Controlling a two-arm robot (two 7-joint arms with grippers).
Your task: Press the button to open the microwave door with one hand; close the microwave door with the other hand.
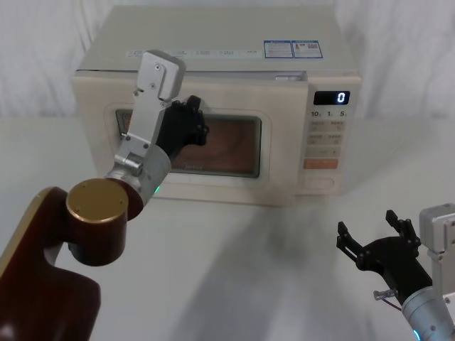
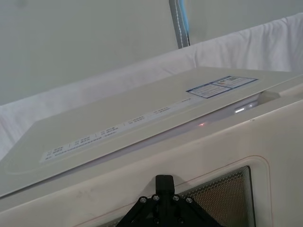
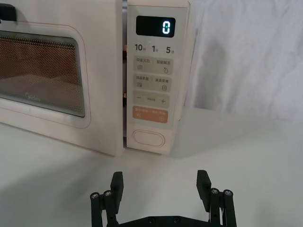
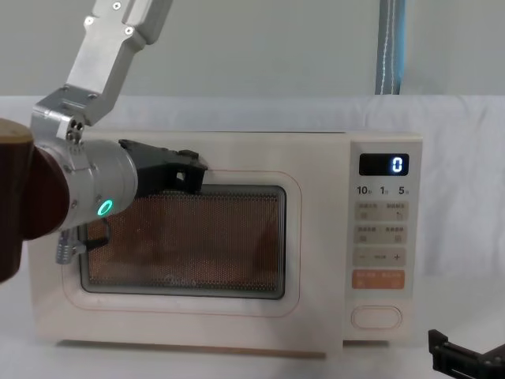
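Pushing the microwave door (image 1: 192,138) shut with my left pincer (image 1: 193,122), which sat at the centre-left of the head frame.

My left pincer pressed against the door's upper frame above the window; I could not tell how its fingers stood. A narrow gap showed beside the key panel, so I judged the door not fully latched. My right pincer (image 3: 161,182) hung spread wide and empty over the bench (image 1: 234,270) at the lower right, drawn back from the button (image 3: 149,138), probably to leave the door room.
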